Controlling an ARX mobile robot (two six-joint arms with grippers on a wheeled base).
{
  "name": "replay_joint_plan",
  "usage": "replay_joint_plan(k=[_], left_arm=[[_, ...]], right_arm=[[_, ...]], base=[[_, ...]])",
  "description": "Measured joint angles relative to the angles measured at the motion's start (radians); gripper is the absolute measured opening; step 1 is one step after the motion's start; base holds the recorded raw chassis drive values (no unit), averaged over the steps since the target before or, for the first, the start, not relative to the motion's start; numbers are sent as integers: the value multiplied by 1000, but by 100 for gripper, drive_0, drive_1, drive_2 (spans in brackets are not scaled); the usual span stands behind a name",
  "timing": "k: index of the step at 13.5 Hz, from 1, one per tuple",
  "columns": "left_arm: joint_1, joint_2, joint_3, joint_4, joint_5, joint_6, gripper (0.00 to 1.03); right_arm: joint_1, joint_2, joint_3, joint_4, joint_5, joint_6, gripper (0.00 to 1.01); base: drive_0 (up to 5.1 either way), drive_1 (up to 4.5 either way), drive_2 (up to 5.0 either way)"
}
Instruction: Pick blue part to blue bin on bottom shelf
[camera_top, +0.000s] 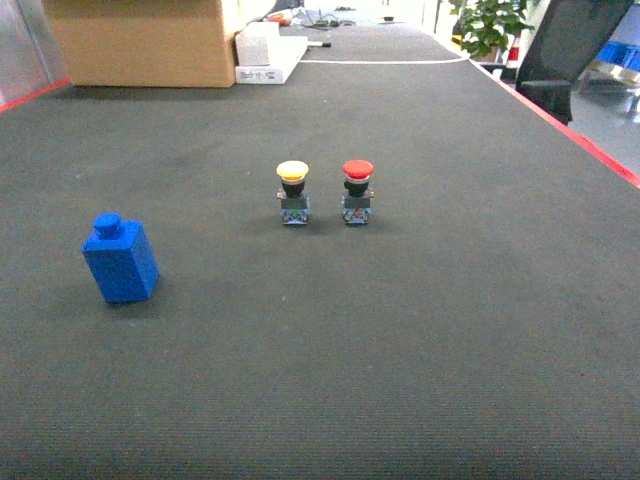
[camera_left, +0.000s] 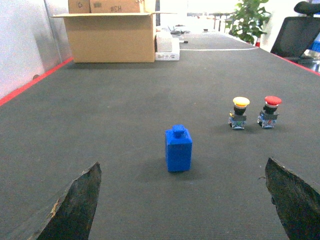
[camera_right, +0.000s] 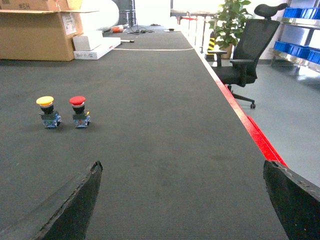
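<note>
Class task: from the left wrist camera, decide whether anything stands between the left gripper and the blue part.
Nothing visible does. The blue part stands alone on the dark mat, straight ahead of the open left gripper; both push-buttons sit off to the right.

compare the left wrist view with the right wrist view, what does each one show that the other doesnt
Only the left wrist view shows the blue part, standing upright on the dark mat ahead of the open left gripper. Only the right wrist view shows the open right gripper. Both show the yellow-capped push-button, the red-capped push-button, the cardboard box and the potted plant.
</note>
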Motion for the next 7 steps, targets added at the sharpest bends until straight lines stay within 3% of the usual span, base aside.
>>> replay_joint_plan(k=[7], left_arm=[[0, 0, 0, 1, 2, 0, 98]], right_arm=[[0, 0, 0, 2, -1, 0, 98]], base=[[16, 16, 16]])
